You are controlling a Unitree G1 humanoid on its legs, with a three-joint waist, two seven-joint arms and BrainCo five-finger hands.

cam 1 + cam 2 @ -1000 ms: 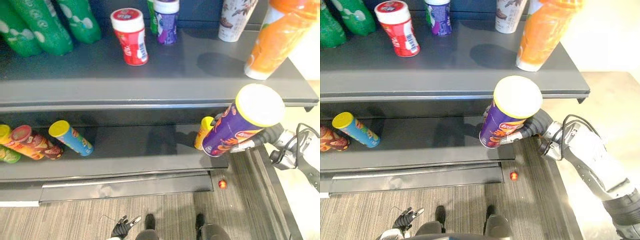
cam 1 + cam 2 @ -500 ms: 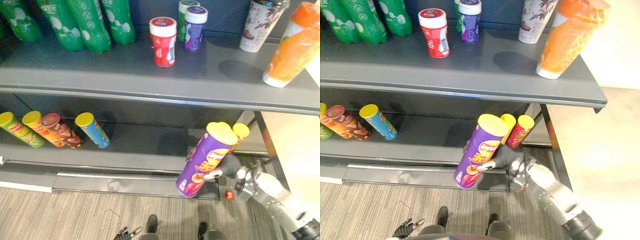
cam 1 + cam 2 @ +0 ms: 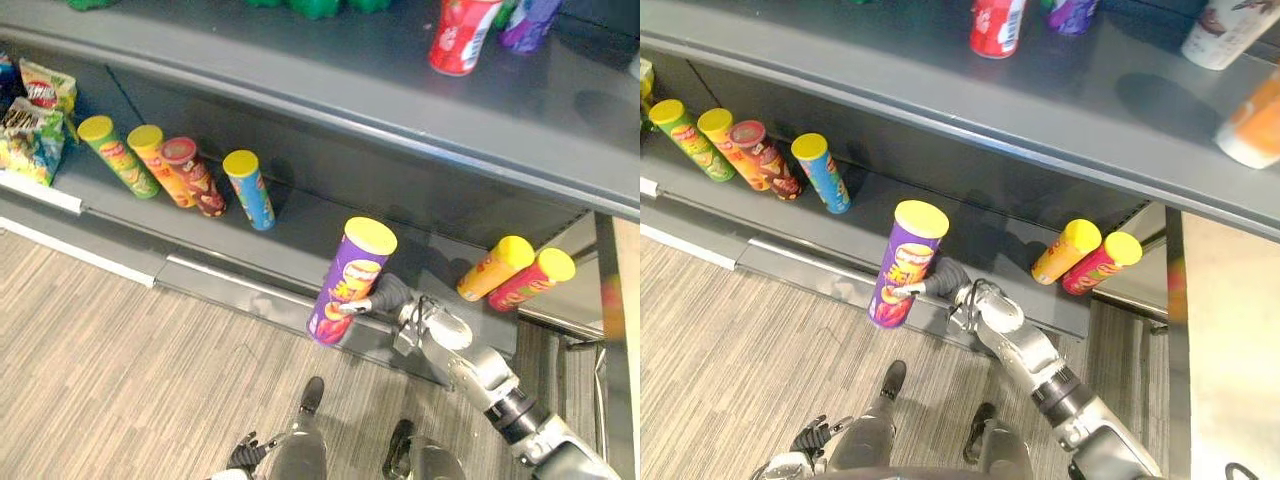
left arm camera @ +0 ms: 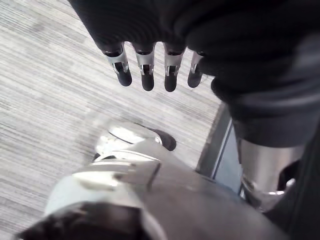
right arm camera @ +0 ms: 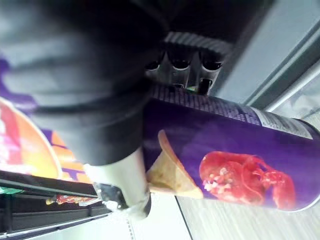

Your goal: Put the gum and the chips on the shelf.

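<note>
Down near the carpet floor [image 3: 100, 340], the left robot hand [image 3: 243, 457] hangs with its fingers loose and straight, holding nothing. Just ahead, the right robot hand [image 3: 385, 297] is wrapped round a purple chips can [image 3: 345, 290]. The can leans with its yellow lid up, right at the front edge of the lower shelf [image 3: 310, 240]; whether it touches the shelf, I cannot tell. Behind it to the left, a green can [image 3: 115, 155], an orange can [image 3: 160, 165], a red-lidded can [image 3: 190, 178] and a blue can [image 3: 250, 190] stand side by side. To the right stand a second orange can [image 3: 492, 270] and a red can [image 3: 530, 280]. Snack bags [image 3: 35, 120] sit at the far left end. Up on the top shelf [image 3: 300, 60] stand a red gum bottle [image 3: 460, 35] and a purple gum bottle [image 3: 527, 22].
</note>
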